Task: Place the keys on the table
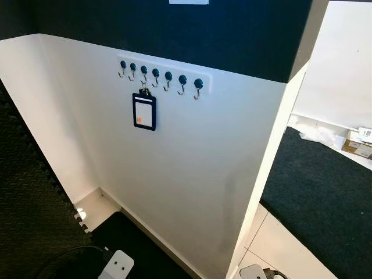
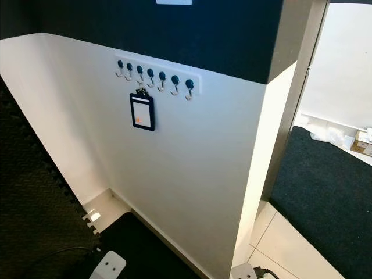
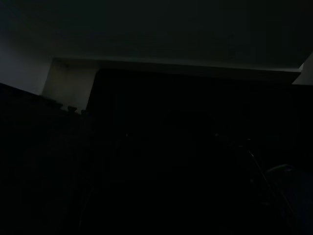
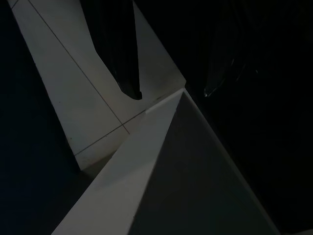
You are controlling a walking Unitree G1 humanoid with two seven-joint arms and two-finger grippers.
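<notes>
Currently the keys [image 1: 144, 91] hang from the third hook of a hook rail [image 1: 164, 74] on the white wall [image 1: 192, 168], with a dark-framed badge holder [image 1: 144, 111] suspended below them. No counter is visible. Neither arm is raised; the left pincer and right pincer hang idle, and whether each is released or clenched cannot be told. Judged from this, the task has not started: approach, grasp, unhooking, transport and placement all remain.

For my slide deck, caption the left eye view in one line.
Badge hanging with keys from the third hook on a seven-hook rack on a white wall.
</notes>
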